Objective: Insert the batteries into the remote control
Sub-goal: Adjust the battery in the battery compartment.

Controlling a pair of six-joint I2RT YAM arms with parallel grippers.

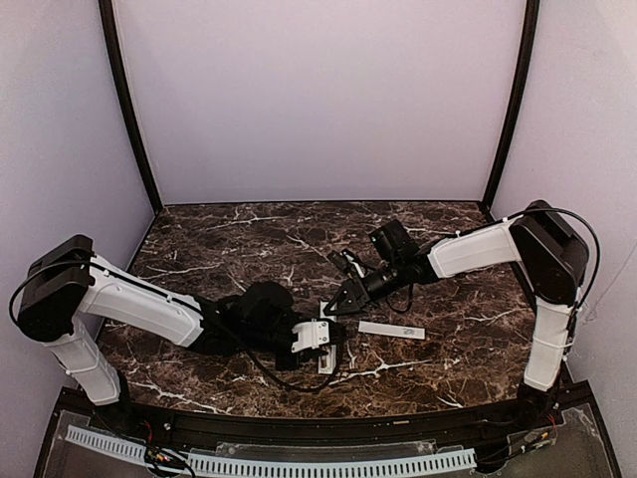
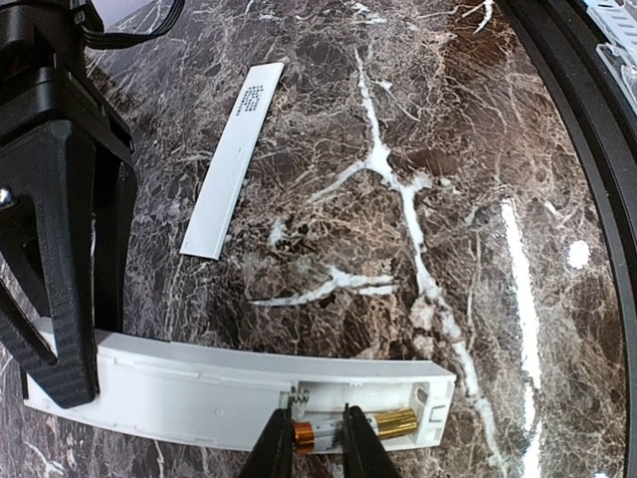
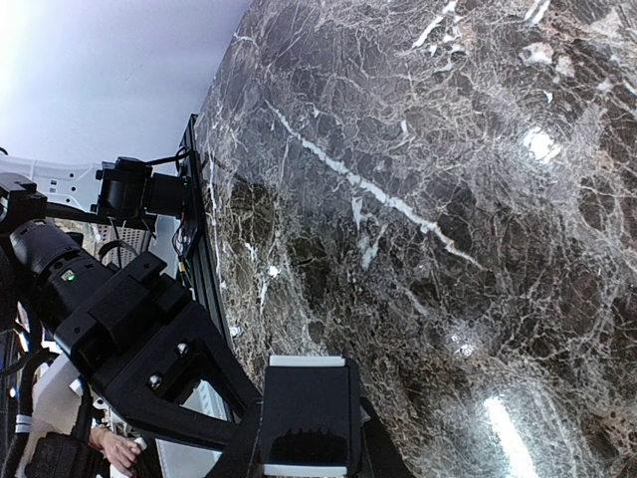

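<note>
We see right fingers [image 2: 65,299] clamped on remote control [image 2: 199,388], end opposite its open bay [image 2: 430,398]. Left fingers [image 2: 277,453] narrow over battery [image 2: 396,423] in that bay, can't tell if gripping.

This is a robotics lab test cell, not a home or shop. Plain pale walls [image 1: 318,100] box in the back and both sides of the overhead view, joined at the corners by dark posts [image 1: 129,110]. They enclose a small tabletop [image 1: 229,234] with a dark marble pattern. Two white and black robot arms, the left arm [image 1: 139,304] and the right arm [image 1: 478,249], stand at the lower corners of the frame. A black rail [image 1: 398,428] and a white slotted strip [image 1: 299,465] run along the bottom edge. A loose black cable [image 1: 589,249] loops over the right arm's upper joint at the right of the frame.
</note>
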